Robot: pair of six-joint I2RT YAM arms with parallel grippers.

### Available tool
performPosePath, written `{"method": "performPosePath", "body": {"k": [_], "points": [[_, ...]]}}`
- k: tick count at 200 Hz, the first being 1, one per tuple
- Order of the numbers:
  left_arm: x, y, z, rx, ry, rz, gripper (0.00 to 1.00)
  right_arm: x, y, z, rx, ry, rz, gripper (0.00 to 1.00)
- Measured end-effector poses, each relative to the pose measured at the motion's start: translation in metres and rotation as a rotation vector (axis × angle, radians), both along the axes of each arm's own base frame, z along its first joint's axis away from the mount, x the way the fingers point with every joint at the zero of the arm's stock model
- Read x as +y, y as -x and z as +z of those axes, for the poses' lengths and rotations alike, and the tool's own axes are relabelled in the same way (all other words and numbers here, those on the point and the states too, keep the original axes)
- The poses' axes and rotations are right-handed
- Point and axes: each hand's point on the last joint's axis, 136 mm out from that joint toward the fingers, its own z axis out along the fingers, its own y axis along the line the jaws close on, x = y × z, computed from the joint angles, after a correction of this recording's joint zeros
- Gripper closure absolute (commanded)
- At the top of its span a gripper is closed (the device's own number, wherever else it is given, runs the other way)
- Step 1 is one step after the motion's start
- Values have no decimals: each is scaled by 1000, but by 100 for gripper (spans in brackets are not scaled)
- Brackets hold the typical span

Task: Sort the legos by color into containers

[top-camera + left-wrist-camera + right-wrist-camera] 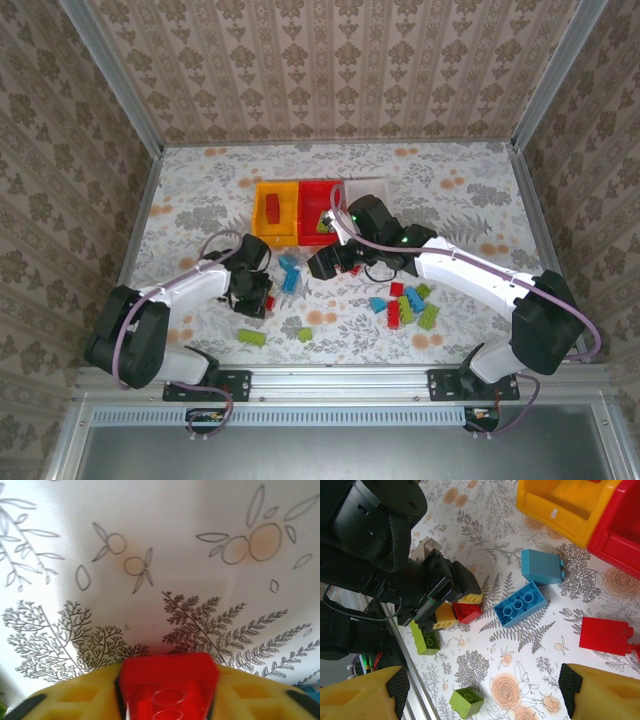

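Observation:
My left gripper [168,680] is shut on a red lego [167,672], its yellow fingers [75,695] pressed to both sides, just above the flowered table. From above, this gripper [262,298] sits left of centre, with two light blue legos [288,272] just to its right. The right wrist view shows that same held red lego [466,612]. My right gripper [480,695] is open over the flowered table; from above it [325,265] hangs in front of the bins. The yellow-orange bin [275,228], red bin [318,238] and white bin [368,182] stand side by side.
Loose legos lie around: two blue ones [522,603], a red one [606,635], a green one [424,639]. A mixed cluster [405,305] lies to the right, and green ones [251,337] sit near the front rail [320,372]. The right arm hides much of the white bin.

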Motion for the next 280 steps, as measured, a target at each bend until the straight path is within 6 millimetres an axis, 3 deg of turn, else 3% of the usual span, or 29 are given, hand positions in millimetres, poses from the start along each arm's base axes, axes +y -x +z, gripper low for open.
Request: {"method": "performPosePath", "body": {"k": [31, 51, 92, 112, 126, 148, 187, 255, 280], "points": [[5, -4, 5, -32, -31, -25, 79, -3, 0, -2, -3, 9, -12, 20], [8, -20, 28, -111, -74, -92, 80, -9, -2, 4, -23, 6, -43, 19], [-22, -108, 125, -408, -134, -373, 80, -31, -21, 48, -153, -103, -198, 14], [-38, -145, 147, -476, -174, -513, 80, -38, -35, 64, -196, -151, -278, 14], [-47, -163, 143, -480, -206, -607, 79, -44, -45, 69, -205, -170, -325, 14], [-56, -184, 119, -436, -249, -739, 78, -54, -56, 73, -209, -185, -379, 14], [-64, -216, 83, -377, -295, -900, 69, -59, -60, 72, -199, -186, -407, 14], [-58, -215, 74, -330, -349, -1009, 48, -61, -57, 58, -162, -168, -417, 13], [-54, -212, 76, -319, -362, -1019, 46, -61, -57, 57, -160, -165, -417, 13]]}}
